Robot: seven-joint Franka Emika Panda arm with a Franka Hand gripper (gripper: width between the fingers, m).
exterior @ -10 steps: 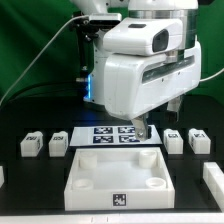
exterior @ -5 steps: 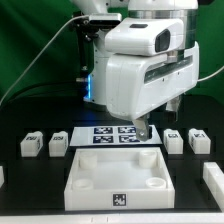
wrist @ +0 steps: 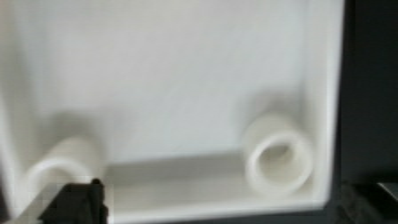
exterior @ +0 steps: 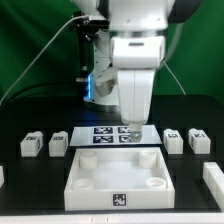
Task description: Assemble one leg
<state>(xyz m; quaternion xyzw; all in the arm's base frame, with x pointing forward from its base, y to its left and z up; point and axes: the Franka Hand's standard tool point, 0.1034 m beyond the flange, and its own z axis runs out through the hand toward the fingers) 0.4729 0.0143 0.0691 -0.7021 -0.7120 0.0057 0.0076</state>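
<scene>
Several legs lie on the black table, small white blocks with tags: two at the exterior view's left (exterior: 31, 145) (exterior: 59, 143) and two at its right (exterior: 173, 141) (exterior: 199, 141). The large white tray-like piece (exterior: 90, 165) with round corner sockets lies in front. My gripper (exterior: 134, 129) hangs over the tray's far edge, in front of the marker board (exterior: 112, 133). In the wrist view my gripper (wrist: 228, 205) is open and empty, one dark finger (wrist: 75, 200) at each side. Below it are the tray's floor and two round sockets (wrist: 276, 160). No leg shows in the wrist view.
Two more white blocks are cut off by the picture's edges, one at the exterior view's right (exterior: 214, 178) and one at its left (exterior: 3, 176). Cables hang behind the arm against a green backdrop.
The hand has turned about its vertical axis, so the exterior view sees its narrow side now. The fingertips stay over the tray's far edge. No part has moved.
</scene>
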